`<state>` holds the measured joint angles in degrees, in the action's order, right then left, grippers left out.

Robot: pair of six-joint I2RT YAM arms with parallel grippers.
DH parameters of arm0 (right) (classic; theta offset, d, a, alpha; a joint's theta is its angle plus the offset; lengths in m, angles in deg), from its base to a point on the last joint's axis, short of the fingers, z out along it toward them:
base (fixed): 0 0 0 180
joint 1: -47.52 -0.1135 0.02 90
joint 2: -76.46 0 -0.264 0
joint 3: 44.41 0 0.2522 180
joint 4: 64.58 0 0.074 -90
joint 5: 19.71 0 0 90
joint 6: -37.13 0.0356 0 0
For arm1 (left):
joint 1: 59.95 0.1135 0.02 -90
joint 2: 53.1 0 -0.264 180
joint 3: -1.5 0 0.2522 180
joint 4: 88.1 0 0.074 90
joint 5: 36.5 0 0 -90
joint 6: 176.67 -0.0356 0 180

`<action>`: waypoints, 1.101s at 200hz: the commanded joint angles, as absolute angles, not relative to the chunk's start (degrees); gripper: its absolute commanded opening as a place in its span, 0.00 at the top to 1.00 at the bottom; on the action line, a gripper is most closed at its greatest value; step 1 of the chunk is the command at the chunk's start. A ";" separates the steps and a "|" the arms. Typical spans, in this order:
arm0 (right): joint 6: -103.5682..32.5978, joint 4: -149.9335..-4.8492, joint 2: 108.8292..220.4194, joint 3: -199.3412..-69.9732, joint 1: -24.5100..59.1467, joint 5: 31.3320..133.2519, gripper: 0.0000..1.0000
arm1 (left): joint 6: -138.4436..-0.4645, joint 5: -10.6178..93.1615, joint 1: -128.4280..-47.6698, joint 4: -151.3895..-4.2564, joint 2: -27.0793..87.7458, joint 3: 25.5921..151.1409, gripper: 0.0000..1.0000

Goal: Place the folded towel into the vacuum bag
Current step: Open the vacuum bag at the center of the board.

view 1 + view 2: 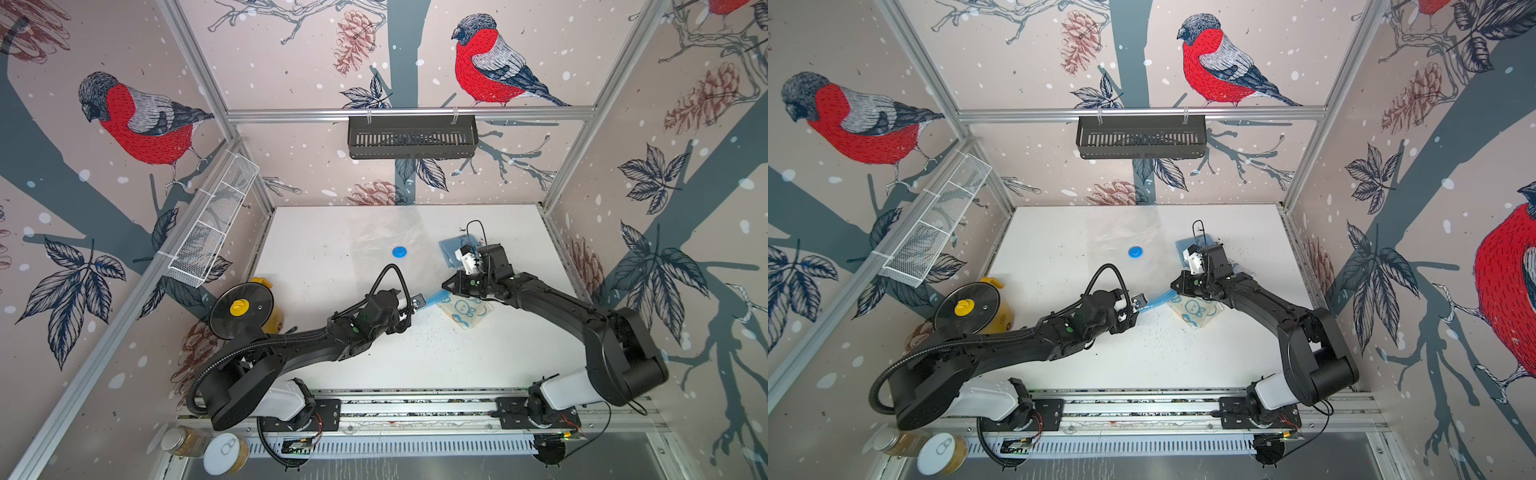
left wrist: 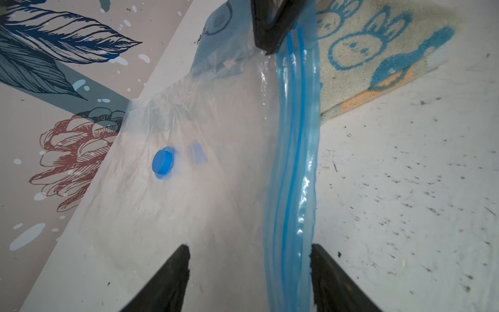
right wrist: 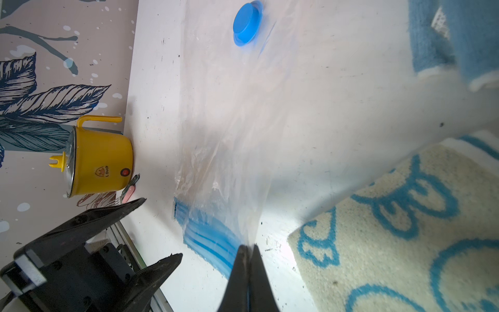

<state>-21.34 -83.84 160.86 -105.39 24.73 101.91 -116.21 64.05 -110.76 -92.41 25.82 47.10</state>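
Note:
The vacuum bag's back part lies on the white table, its zip edge held up off it, its round blue valve cap (image 1: 400, 251) facing up. Its blue zip strip (image 2: 294, 162) runs left to right along the bag's front edge. My right gripper (image 3: 249, 247) is shut on the bag's edge beside that strip (image 3: 208, 240). My left gripper (image 2: 249, 251) is open and straddles the strip, which lies close to one finger. In both top views the grippers (image 1: 417, 302) (image 1: 446, 286) face each other across the strip. The folded towel (image 1: 465, 311), cream with blue bunny drawings, lies on the table just right of the strip, outside the bag (image 3: 405, 229).
A blue cloth (image 1: 451, 249) lies behind the right wrist. A yellow pot with a glass lid (image 1: 245, 309) stands at the left edge. A white wire basket (image 1: 212, 232) hangs on the left wall, a black one (image 1: 411, 137) on the back. A jar (image 1: 187, 440) and can (image 1: 226, 453) sit front left.

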 commanded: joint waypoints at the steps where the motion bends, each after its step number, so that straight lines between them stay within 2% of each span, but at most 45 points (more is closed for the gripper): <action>1: -21.80 -82.46 160.77 -105.56 24.92 102.51 0.99 | -117.34 63.49 -110.75 -91.59 26.07 46.88 0.29; 45: -21.68 -82.36 160.31 -105.01 24.85 102.81 0.99 | -115.79 68.25 -110.75 -96.96 29.13 47.21 0.33; 85: -21.40 -82.05 160.00 -104.39 24.89 103.08 0.99 | -114.99 70.73 -110.73 -101.87 31.92 47.56 0.46; 133: -20.41 -80.95 160.05 -104.48 24.86 103.34 0.99 | -112.95 71.92 -110.75 -104.30 32.77 48.12 0.75; 164: -19.96 -80.46 160.55 -104.75 24.92 103.36 0.99 | -111.88 69.79 -110.75 -103.43 33.44 49.22 0.89; 176: -19.66 -80.13 160.71 -104.81 24.93 103.34 0.99 | -111.43 68.82 -110.75 -102.51 33.95 49.99 1.00; 206: -19.08 -79.49 160.45 -104.81 24.89 102.70 0.98 | -109.21 68.42 -110.75 -98.65 34.72 53.05 1.00; 220: -18.79 -79.16 160.35 -105.08 24.87 101.58 0.89 | -107.82 68.38 -110.75 -96.60 34.12 54.28 1.00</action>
